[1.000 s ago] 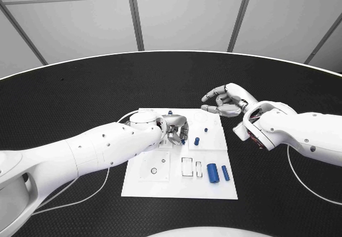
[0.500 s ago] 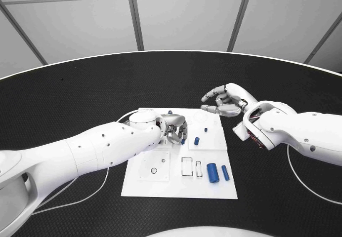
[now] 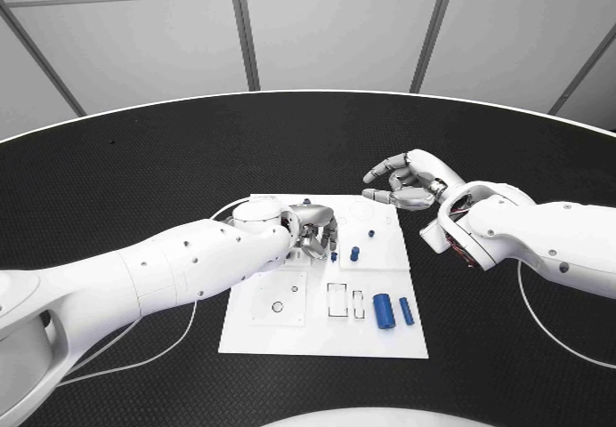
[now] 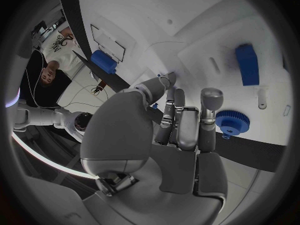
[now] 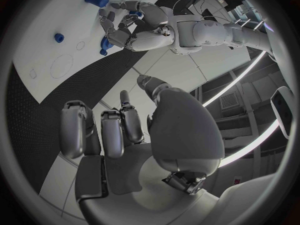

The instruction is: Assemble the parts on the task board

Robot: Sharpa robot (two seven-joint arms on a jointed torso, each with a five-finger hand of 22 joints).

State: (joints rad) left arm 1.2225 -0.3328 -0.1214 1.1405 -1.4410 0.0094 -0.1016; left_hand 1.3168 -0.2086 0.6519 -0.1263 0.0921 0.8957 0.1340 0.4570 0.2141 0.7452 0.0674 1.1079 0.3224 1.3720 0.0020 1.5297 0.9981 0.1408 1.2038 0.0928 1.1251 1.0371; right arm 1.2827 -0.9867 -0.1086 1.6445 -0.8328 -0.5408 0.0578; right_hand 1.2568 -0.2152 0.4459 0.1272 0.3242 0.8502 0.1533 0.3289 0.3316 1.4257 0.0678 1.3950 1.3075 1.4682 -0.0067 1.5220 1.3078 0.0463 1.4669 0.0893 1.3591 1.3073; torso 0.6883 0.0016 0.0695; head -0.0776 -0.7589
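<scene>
Head view showed my black counter [image 3: 154,178] under grey wall panels [image 3: 334,44]; my left hand [image 3: 314,233] clenched emptily over the task board [image 3: 321,338], my right hand [image 3: 409,182] clenched at two o'clock.

a round black table [image 3: 154,160] with a pale rim [image 3: 77,122] sat before light grey wall panels [image 3: 334,44] split by dark seams.

My silver fingers [image 4: 210,101] hang over the flat white task board [image 3: 257,329]; its small plastic parts are blue: a cylinder [image 3: 384,311], a toothed gear [image 4: 232,121]. The round desk [image 3: 154,169] is black.
</scene>
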